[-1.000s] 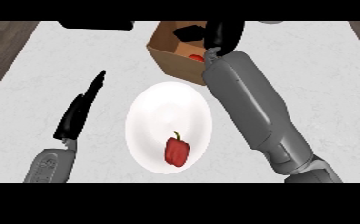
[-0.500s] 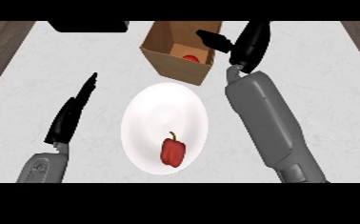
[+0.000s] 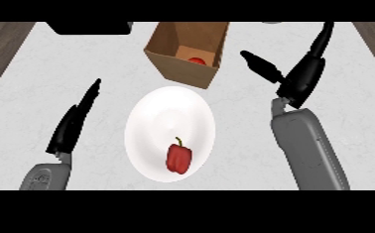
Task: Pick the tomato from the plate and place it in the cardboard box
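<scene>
The tomato [image 3: 196, 61] lies inside the cardboard box [image 3: 179, 68], on its floor near the right wall; only a small red part shows above the near wall. The box stands on the white counter [image 3: 242, 143], open at the top, just beyond the far rim of the white plate [image 3: 157, 128]. Whether box and plate touch cannot be determined from this view.

The plate lies at the counter's centre. A red bell pepper [image 3: 179, 157] with a short green stem rests on its near right part.

The right hand [image 3: 304, 76] is to the right of the box, apart from it, above the counter. It is released: the fingers extend straight toward the far edge, the thumb points toward the box, and nothing is held. Its grey forearm [image 3: 311, 147] runs to the lower edge of the view.

The left hand [image 3: 73, 123] is left of the plate, fingers straight and pointing away, holding nothing; it is at rest

A dark object [image 3: 88, 27] sits at the far left edge of the counter
</scene>
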Controlling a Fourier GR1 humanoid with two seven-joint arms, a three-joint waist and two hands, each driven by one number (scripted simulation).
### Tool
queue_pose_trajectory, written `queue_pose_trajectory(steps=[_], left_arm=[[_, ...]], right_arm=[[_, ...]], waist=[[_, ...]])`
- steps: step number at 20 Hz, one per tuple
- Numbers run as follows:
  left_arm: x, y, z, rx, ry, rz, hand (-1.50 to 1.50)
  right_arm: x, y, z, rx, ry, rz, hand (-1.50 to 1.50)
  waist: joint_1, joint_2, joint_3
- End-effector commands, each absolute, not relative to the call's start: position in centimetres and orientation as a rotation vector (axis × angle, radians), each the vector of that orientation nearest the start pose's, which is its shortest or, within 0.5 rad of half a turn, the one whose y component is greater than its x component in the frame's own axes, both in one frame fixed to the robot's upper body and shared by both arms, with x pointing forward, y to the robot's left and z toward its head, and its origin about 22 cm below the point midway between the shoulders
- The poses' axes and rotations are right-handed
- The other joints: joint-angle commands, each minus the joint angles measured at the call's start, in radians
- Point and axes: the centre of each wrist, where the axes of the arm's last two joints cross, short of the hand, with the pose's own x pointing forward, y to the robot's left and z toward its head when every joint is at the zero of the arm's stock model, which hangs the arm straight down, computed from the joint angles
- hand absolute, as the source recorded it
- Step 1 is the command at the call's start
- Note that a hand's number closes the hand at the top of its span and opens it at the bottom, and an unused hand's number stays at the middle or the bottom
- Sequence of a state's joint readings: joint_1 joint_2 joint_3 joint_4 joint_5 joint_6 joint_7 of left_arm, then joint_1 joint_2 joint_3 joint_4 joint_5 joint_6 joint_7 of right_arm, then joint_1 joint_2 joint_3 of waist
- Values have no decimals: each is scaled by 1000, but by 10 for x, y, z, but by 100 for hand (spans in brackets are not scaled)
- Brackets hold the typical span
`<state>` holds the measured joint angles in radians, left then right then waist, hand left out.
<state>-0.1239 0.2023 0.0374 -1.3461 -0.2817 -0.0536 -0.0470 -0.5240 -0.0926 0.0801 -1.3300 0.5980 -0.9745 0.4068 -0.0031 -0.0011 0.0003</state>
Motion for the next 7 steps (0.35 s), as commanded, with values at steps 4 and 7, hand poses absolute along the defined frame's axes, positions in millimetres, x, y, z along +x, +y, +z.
queue_pose_trajectory(steps=[4,7], left_arm=[[281,280,0,329,-1460,-401,0],[284,280,3,346,-1474,-401,0]], right_arm=[[324,-204,63,-963,-1716,-344,-150],[303,-209,57,-966,-1714,-309,-150]], waist=[[4,1,0],[1,0,0]])
